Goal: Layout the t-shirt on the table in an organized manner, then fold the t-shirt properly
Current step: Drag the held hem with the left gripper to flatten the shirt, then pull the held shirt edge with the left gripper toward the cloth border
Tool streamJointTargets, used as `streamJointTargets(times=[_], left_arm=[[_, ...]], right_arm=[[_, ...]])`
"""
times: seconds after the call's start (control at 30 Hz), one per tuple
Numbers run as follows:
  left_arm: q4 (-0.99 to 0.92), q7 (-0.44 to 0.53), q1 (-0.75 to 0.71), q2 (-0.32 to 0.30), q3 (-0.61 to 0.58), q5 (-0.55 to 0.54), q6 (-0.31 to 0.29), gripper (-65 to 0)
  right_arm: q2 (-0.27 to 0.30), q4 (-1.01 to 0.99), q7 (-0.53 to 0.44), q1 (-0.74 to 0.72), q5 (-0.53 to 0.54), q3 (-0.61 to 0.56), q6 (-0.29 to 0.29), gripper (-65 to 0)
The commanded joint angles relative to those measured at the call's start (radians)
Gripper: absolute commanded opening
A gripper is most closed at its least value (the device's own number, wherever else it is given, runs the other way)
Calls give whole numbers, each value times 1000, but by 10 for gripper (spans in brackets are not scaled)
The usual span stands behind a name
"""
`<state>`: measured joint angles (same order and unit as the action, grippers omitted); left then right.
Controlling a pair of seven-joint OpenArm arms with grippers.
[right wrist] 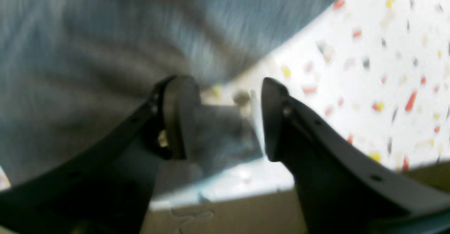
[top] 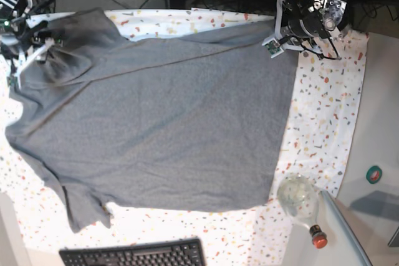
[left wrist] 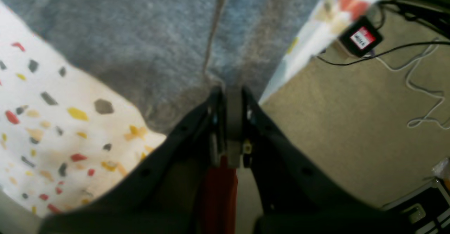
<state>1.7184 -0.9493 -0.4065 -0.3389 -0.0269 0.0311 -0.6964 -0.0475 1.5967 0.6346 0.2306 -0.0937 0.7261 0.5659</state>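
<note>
A plain heather-grey cotton t-shirt (top: 162, 129) with short sleeves lies spread open across the middle of a wide desk (top: 324, 123) covered in white cloth flecked with red, yellow and grey. Most of the body is flat, with a few shallow creases, and one sleeve sticks out at the near left corner. The far left part is bunched and folded over on itself, so the laying-out step looks nearly done but not quite finished, and no fold has been started; the whole folding step seems left to do. At the far right corner of the shirt, the left end effector (left wrist: 230, 91) has its black jaws pressed together on the grey cloth, right at the desk's edge above the tan floor (left wrist: 351, 121). At the far left, the right end effector (right wrist: 228, 118) stands with its jaws parted; a flap of grey cloth sits between them, resting against one jaw, with no clamp on it. Nearer the viewer lie a black keyboard (top: 134, 255) and a clear glass bottle with a red cap (top: 302, 204), both off the shirt.
</note>
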Motion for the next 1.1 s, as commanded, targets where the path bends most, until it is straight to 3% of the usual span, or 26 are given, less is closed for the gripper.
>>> streamJointTargets(times=[0.0, 0.07, 0.1, 0.23, 0.37, 0.47, 0.6, 0.67, 0.77, 0.83, 0.97, 1.07], left_arm=[[13, 17, 4, 4, 3, 2, -2, -650], [9, 16, 19, 16, 3, 5, -2, -650], [2, 16, 21, 16, 3, 7, -2, -650], [-4, 19, 34, 19, 5, 7, -2, -650], [-30, 20, 60, 19, 5, 7, -2, -650], [-74, 20, 110, 42, 8, 7, -2, -650], [-148, 20, 199, 74, 5, 7, -2, -650], [-177, 20, 242, 99, 5, 7, -2, -650], [-189, 14, 291, 128, 3, 8, -2, -650], [-168, 11, 294, 133, 3, 8, -2, -650], [-107, -18, 265, 130, 14, 7, -2, -650], [-36, -35, 223, 111, 14, 7, -2, -650]], right_arm=[[19, 20, -22, -32, 5, -4, -2, -479], [47, 3, -19, -78, 4, -7, -4, -615], [51, -34, -11, -104, 4, -7, -4, -650], [139, -275, 67, -230, 2, -7, -7, -650], [225, -525, 44, -362, 2, -7, -7, -650], [288, -721, -14, -477, 2, -9, -10, -650], [360, -973, -143, -633, 2, -10, -100, -650], [389, -1062, -209, -693, 2, -16, -117, -650], [426, -1156, -270, -770, 2, -127, -120, -650], [432, -1152, -266, -785, 5, -165, -120, -650], [421, -933, -177, -727, 8, -82, -114, -650], [341, -609, -45, -616, 8, 7, -113, -650]])
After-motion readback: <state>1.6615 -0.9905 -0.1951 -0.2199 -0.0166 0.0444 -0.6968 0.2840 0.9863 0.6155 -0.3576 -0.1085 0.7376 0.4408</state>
